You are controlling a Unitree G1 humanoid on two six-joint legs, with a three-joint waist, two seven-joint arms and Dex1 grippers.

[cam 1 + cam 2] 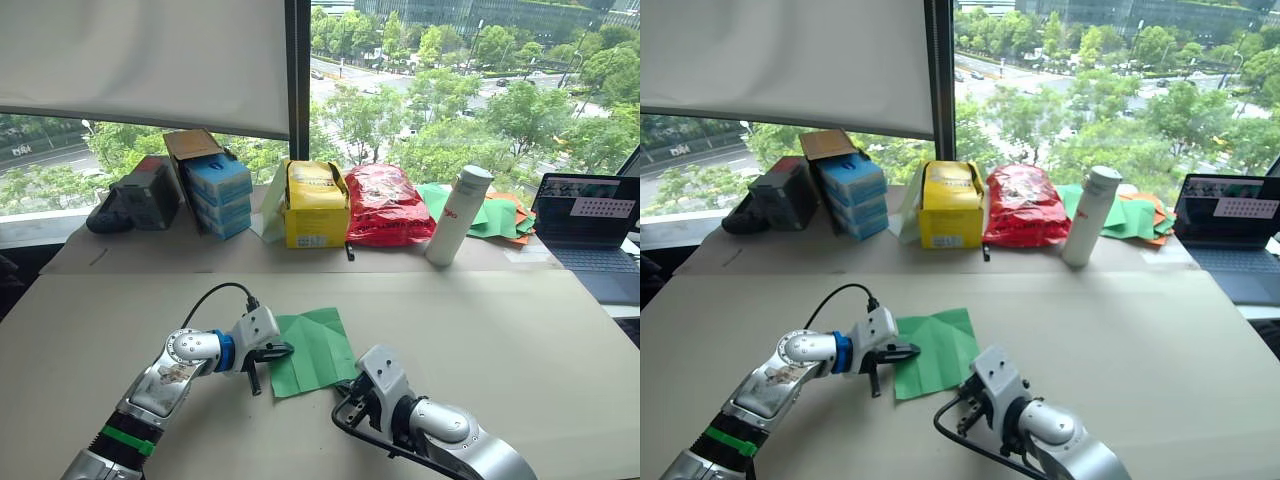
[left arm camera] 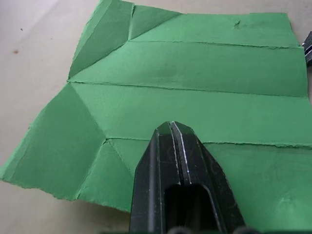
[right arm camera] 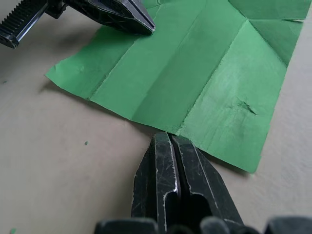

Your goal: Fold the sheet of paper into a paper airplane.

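One creased sheet of paper (image 1: pixel 313 351), seemingly flat.

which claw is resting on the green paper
The left claw: its shut tips lie over the sheet of paper at its left edge. The right claw, also shut, pinches the near edge.

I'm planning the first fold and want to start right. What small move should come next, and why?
Probably keep the right gripper shut and lift the sheet of paper's near edge. The sheet lies flat, creased and unfolded; the right fingers are shut on that edge, and the shut left gripper rests on the sheet, apparently pinning it.
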